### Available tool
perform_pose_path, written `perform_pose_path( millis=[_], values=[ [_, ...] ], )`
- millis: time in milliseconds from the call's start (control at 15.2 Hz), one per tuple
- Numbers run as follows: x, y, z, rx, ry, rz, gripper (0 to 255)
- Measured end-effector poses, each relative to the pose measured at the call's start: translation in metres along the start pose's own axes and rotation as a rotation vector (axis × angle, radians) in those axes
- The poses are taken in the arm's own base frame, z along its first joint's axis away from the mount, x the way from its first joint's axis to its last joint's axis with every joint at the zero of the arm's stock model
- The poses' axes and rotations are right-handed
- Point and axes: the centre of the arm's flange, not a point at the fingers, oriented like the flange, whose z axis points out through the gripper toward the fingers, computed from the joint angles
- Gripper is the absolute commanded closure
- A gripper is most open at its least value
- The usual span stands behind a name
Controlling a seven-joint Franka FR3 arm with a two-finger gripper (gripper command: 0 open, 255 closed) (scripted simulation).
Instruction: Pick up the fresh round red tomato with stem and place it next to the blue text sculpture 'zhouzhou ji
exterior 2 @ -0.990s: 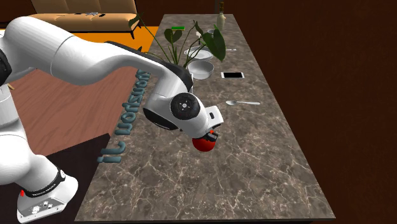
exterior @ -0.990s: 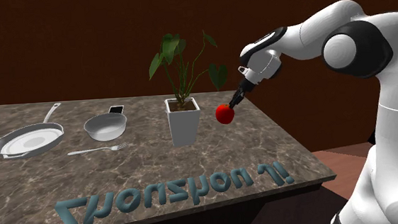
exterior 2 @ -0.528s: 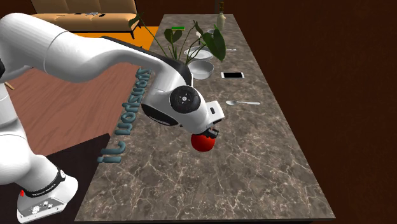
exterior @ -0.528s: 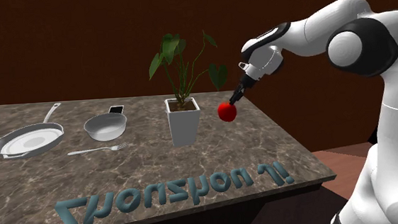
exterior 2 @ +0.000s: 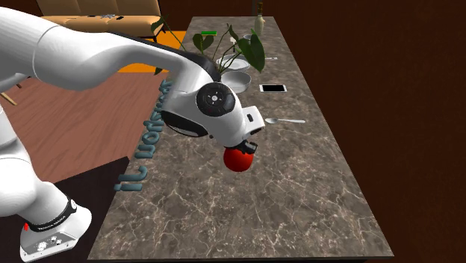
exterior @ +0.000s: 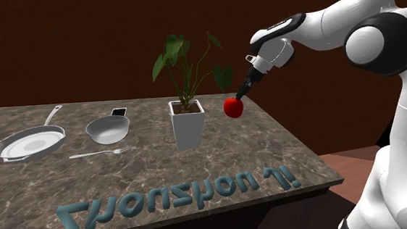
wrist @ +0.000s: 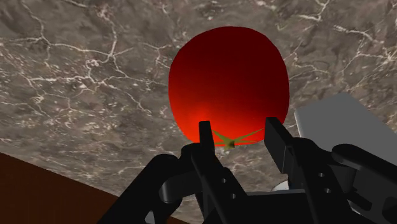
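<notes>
Red tomato (wrist: 228, 83) clasped at stem end by gripper (wrist: 240, 130), suspended clear above table (exterior: 276, 145), toward its far side in shoulder view. Blue text sculpture (exterior: 178, 194) along near edge, well apart; carry toward that edge judged necessary.

Brown marbled counter (exterior: 269, 146) set with kitchenware.
A blue text sculpture (exterior: 178, 194) lies along one long edge. Mid-counter sit a white potted plant (exterior: 187, 123), bowl (exterior: 108, 128), fork (exterior: 99, 152) and frying pan (exterior: 28, 142); a phone (exterior: 118, 112) lies near the opposite edge.
</notes>
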Motion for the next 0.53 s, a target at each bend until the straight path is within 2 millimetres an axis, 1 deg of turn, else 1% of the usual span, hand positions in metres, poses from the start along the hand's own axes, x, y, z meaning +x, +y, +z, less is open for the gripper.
perform_pose_path(
  millis=[198,528],
  values=[
    [0.010,-0.001,-0.014,0.000,0.000,0.000,255],
    [0.019,-0.003,-0.038,0.000,0.000,0.000,255]
  ],
)
